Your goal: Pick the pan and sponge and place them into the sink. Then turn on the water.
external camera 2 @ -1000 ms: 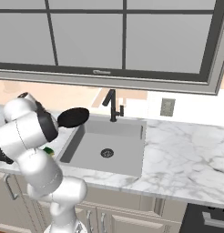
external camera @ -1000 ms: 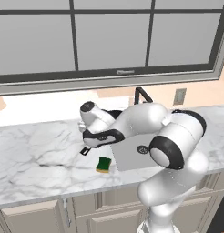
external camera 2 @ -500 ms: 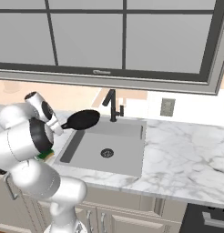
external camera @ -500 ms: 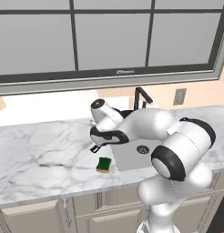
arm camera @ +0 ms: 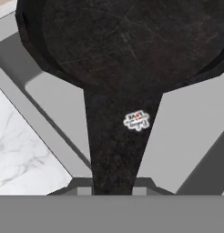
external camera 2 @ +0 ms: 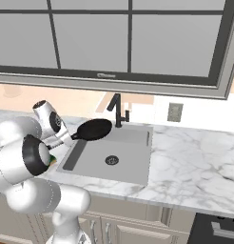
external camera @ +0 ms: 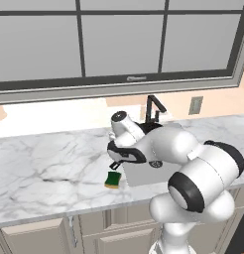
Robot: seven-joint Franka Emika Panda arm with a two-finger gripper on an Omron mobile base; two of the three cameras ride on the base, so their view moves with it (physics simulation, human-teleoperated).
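Partway through, the pincer (external camera 2: 66,138) pinches the pan (external camera 2: 93,129) by its handle end, holding it raised over the sink (external camera 2: 128,162), not yet set down. Its long axis runs straight out from the pincer, bowl farthest. Below the pincer, the sponge (external camera: 113,179) waits on the counter. No water runs.

Kitchen, home-style. White marble counter (external camera 2: 185,157) with a recessed grey sink (external camera 2: 109,159) and black faucet (external camera 2: 116,108) at its back edge. Beige cabinets (external camera: 39,238) below. Wide paned window (external camera 2: 128,38) above, wall outlet (external camera 2: 174,112) beside it.
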